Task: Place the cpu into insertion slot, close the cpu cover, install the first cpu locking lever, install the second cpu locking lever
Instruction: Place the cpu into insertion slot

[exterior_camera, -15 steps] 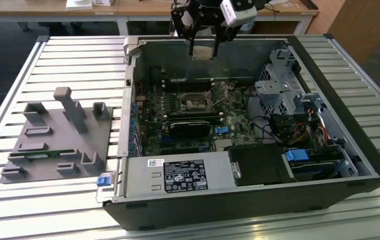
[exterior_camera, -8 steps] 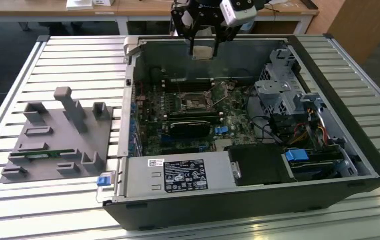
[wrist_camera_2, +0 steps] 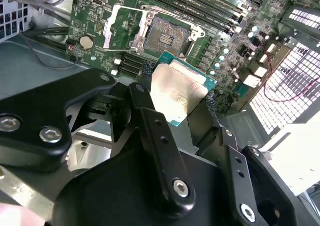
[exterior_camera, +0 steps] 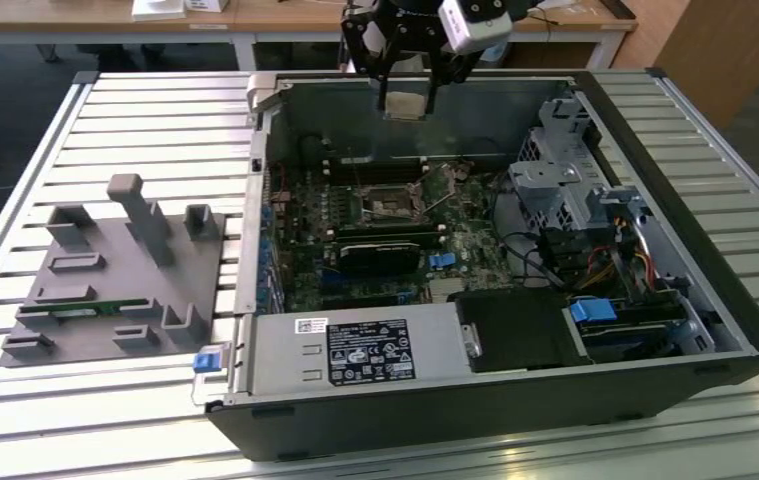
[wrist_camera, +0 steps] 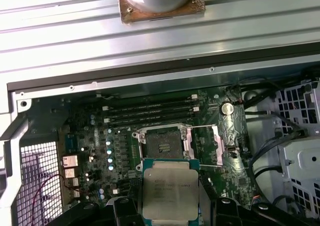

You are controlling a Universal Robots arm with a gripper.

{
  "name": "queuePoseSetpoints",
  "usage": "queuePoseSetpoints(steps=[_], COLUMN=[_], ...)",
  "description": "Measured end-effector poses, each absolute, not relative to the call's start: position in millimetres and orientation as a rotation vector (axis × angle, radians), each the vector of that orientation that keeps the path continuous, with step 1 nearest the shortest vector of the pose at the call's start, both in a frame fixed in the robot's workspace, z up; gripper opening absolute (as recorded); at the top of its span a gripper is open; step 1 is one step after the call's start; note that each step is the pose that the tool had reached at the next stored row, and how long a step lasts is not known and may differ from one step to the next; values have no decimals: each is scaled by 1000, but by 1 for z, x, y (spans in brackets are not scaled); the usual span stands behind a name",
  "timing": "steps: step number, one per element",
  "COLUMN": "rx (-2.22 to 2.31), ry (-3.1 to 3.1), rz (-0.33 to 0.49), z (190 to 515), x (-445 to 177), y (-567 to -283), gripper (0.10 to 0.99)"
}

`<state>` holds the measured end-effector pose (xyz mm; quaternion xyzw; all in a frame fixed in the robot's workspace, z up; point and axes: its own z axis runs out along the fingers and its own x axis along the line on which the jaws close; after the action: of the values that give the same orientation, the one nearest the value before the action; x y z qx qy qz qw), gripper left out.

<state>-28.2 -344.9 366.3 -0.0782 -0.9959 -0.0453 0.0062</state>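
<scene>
The jaws hold cpu [wrist_camera: 170,191] clear of insertion slot [wrist_camera: 163,146]

Silver-grey cpu [wrist_camera: 169,191] with teal edge; green motherboard [wrist_camera: 90,131]; black end effector [wrist_camera_2: 177,88]

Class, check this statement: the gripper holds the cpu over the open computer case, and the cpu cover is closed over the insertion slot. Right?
Not quite. The gripper holds the cpu over the open computer case, but the cpu cover is swung open beside the insertion slot, as the first wrist view shows.
</scene>
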Motion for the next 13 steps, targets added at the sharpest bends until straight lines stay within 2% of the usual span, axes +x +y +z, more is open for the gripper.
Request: queuePoseSetpoints(steps=[13], rx=[-270], ry=[-3115], rz=[-142], z=[366], x=[-28], y=[-345], gripper=[537])
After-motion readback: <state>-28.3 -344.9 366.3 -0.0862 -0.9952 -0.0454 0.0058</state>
